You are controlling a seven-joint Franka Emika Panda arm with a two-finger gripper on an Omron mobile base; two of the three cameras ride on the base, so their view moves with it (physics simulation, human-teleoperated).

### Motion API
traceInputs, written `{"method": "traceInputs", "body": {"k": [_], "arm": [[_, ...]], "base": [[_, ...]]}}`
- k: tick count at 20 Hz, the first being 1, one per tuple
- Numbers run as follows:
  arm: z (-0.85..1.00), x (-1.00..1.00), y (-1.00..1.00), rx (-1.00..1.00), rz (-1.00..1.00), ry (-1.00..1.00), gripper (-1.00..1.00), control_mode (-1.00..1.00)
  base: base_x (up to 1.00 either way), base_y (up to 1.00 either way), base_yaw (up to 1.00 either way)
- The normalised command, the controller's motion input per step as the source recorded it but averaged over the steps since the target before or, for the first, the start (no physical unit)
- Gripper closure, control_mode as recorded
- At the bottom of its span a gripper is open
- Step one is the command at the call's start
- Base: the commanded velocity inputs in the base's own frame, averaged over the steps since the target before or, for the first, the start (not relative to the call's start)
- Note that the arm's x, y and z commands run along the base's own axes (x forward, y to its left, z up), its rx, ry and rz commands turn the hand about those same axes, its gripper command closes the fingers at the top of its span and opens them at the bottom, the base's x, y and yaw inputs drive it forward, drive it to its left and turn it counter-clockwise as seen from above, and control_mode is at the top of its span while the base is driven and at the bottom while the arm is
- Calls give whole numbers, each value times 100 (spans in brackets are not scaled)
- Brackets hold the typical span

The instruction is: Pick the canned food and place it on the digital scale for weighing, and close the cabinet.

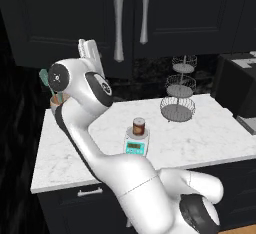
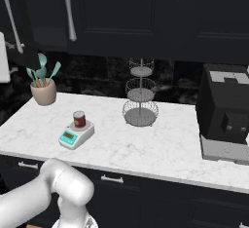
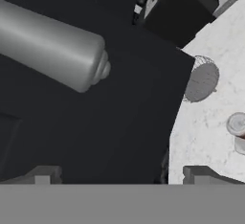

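A: While the small dark-red can (image 1: pixel 138 126) sits upright on the round silver plate of the teal-and-white scale (image 1: pixel 137 143), that half looks done. Likely centred so it weighs true.

B: Agreed. Scale stands near the front of the white marble bench (image 1: pixel 210 133), wire tiered stand (image 1: pixel 178 89) well behind it.

A: And the jaws?

B: Spread wide, holding nothing, up against the black upper cabinet door (image 3: pixel 95 122), beside its long silver bar handle (image 3: pixel 52 46). Can lies far below, well apart.

A: Door's left leaf looks slightly ajar; pushing it shut remains, I judge.
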Motion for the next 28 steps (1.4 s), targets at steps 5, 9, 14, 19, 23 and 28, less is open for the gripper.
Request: {"method": "traceInputs", "body": {"k": [5, 9, 14, 19, 23, 28], "arm": [[-7, 100, -68, 4, 0, 6, -100, -100], [-5, 100, -52, 8, 2, 14, -100, -100], [-23, 100, -43, 0, 1, 1, -100, -100], [-44, 100, -30, 0, 0, 0, -100, -100], [-62, 100, -16, 0, 0, 0, -100, -100], [-18, -10, -34, 5, 4, -4, -100, -100]], "base": [[0, 0, 0], [0, 0, 0], [0, 0, 0], [0, 0, 0], [0, 0, 0], [0, 0, 0]]}}
